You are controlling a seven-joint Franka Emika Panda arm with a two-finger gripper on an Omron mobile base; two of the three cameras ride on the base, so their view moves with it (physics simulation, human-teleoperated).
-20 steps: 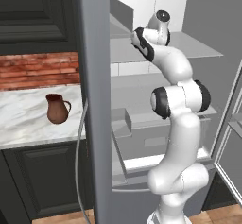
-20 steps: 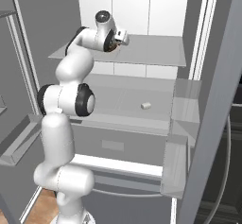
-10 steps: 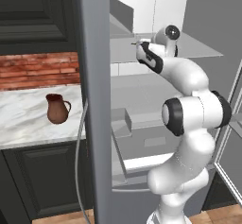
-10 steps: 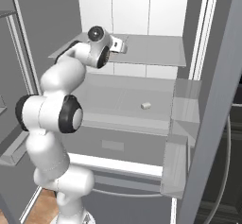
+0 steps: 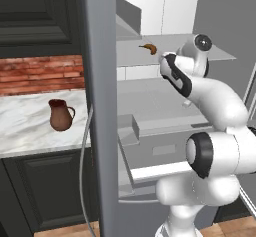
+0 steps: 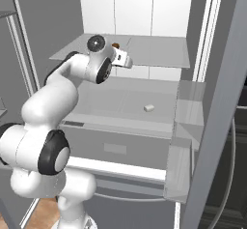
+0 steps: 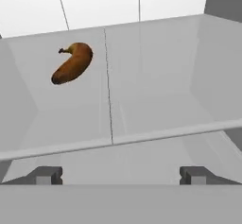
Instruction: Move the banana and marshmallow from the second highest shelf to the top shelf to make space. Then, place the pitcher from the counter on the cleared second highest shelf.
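Note:
The orange-brown banana (image 7: 72, 63) lies on the top shelf (image 7: 156, 67), toward its back left in the hand view. It also shows as the banana (image 5: 148, 48) on that shelf (image 5: 210, 51) in the left base view. My gripper (image 7: 121, 176) is open and empty, in front of the shelf's front edge and apart from the banana. From the base, the gripper (image 6: 126, 61) hovers near the top shelf (image 6: 159, 49). The tiny white marshmallow (image 6: 149, 107) rests on the second highest shelf (image 6: 111, 102). The reddish-brown pitcher (image 5: 60, 115) stands on the marble counter (image 5: 25, 126).
A grey upright wall (image 5: 97, 106) separates the counter from the shelf stack. A lower shelf with a box-like bin (image 5: 131, 128) sits beneath. An open door with clear bins (image 6: 185, 126) stands at the right. Red brick (image 5: 40, 73) backs the counter.
The jaws have opened wide and released the banana, which now lies on the top shelf. The hand has drawn back toward the shelf's front edge, and the elbow has swung.

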